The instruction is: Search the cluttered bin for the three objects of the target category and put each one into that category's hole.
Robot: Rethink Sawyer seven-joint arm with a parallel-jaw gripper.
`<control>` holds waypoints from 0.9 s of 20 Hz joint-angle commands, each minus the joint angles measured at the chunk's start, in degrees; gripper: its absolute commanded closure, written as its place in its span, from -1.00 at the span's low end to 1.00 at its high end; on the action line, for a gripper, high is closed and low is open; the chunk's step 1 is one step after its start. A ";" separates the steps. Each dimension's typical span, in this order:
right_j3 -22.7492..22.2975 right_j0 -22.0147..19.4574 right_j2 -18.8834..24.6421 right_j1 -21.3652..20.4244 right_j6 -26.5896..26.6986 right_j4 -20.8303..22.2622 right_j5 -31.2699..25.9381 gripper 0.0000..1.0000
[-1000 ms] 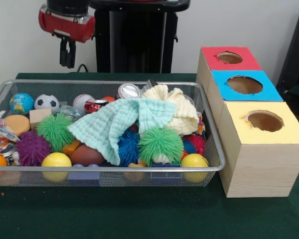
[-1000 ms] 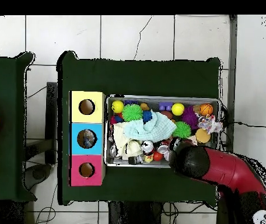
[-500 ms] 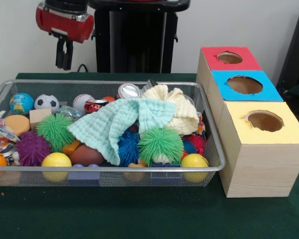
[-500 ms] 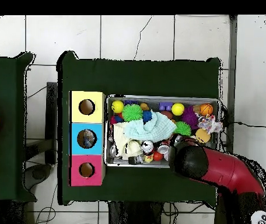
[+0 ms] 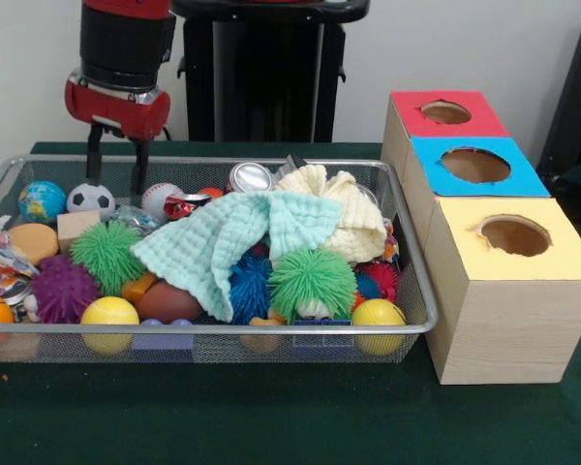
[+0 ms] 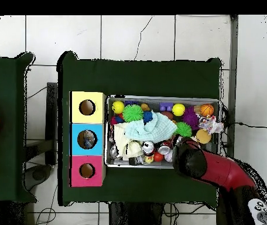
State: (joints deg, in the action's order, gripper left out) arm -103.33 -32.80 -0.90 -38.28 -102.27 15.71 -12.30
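The cluttered bin (image 5: 223,329) is a silver wire-mesh basket on the green table, also in the overhead view (image 6: 162,97). My gripper (image 5: 116,184) is open, its two black fingers (image 5: 138,170) spread and reaching down at the bin's far left end. The tips are down beside a soccer ball (image 5: 90,199) and a baseball (image 5: 159,198). It holds nothing. In the overhead view the red arm (image 6: 212,167) covers the gripper. Three boxes with round holes stand beside the bin: red (image 5: 445,112), blue (image 5: 475,165) and yellow (image 5: 514,235).
The bin holds a globe ball (image 5: 42,200), a silver can (image 5: 250,177), a mint cloth (image 5: 228,237), a cream cloth (image 5: 344,208), green spiky balls (image 5: 311,279), a purple spiky ball (image 5: 63,288) and yellow balls (image 5: 109,312). The robot's black pedestal (image 5: 266,68) stands behind the bin.
The arm has come down from above the bin's far left. The fingers, close together before, are now spread apart and reach below the rim.
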 commanded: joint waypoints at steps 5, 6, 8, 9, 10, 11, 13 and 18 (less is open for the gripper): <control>0.30 -1.44 3.95 3.23 -5.02 -0.52 -1.32 -1.00; 0.44 -1.44 4.05 3.09 -4.75 -0.59 -1.98 -1.00; 0.16 -1.76 4.50 2.72 -4.65 -1.11 -2.92 -1.00; 0.12 -1.77 4.63 2.55 -4.65 -1.29 -3.25 -1.00; 0.09 -1.78 4.75 2.37 -4.65 -1.48 -3.58 -1.00; 0.42 -1.79 4.83 2.60 -4.85 -1.74 -3.56 -1.00; 0.59 -2.09 5.40 3.81 -5.53 -1.90 -1.86 -1.00; 1.69 -1.50 5.44 6.93 -7.44 -2.10 2.27 -1.00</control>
State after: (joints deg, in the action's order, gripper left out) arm -103.32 -33.95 -0.89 -35.49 -102.27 15.63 -12.29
